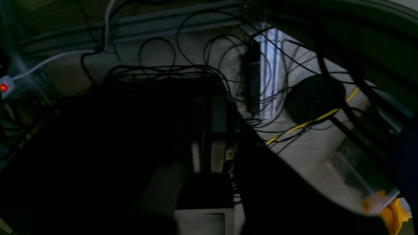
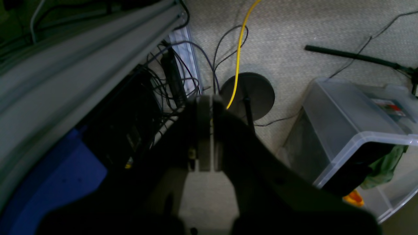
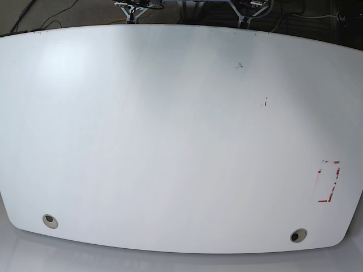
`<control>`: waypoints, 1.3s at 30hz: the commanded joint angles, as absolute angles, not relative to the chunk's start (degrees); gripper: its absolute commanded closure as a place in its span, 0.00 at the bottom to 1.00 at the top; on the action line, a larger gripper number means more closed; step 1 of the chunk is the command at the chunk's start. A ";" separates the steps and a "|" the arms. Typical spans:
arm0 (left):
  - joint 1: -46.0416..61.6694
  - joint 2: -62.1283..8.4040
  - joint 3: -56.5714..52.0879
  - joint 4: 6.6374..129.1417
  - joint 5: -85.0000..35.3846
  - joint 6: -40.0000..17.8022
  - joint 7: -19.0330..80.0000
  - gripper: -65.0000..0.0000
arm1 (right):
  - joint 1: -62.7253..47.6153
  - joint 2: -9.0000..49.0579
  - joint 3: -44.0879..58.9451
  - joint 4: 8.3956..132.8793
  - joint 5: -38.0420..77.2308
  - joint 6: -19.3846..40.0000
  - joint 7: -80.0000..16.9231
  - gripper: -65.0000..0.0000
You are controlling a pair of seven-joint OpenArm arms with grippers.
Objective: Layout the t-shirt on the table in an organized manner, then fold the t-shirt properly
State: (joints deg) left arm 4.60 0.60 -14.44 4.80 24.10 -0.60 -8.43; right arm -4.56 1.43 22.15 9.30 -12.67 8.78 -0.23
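The white table fills the base view with no cloth on it, and both grippers show at its top edge. Both wrist views look down at the carpeted floor. My left gripper is shut with nothing between its fingers, dark against the tangle of cables. My right gripper is shut too and holds nothing. A bit of orange-yellow cloth that matches the t-shirt lies in a clear plastic bin at the lower right of the left wrist view. In the right wrist view an orange scrap shows in the same kind of bin.
A red tape outline and two grey grommets mark the table. On the floor are black cables, a yellow cable, a round black stand base, a clear bin with green cloth, and a blue object.
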 commanded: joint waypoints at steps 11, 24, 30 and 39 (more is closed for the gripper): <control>4.97 0.12 -14.24 5.12 24.17 -0.33 -9.99 0.97 | -6.23 1.14 22.07 10.04 -12.94 9.74 1.69 1.00; 5.97 0.18 -14.07 8.65 24.07 -0.61 -9.53 0.98 | -7.28 1.16 21.29 10.85 -12.73 9.41 5.29 1.00; 7.80 -0.12 -14.02 10.50 24.10 -0.77 -9.61 0.98 | -8.16 1.60 19.17 12.25 -12.72 9.44 3.42 1.00; 10.04 -0.18 -13.98 11.10 23.97 -0.70 -9.39 0.99 | -8.40 3.02 12.80 11.85 -12.71 8.97 0.92 1.00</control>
State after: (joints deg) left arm 9.23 -0.19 -14.04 10.74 24.01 -0.89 -9.47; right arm -8.21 2.09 13.80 12.58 -12.91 8.99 1.21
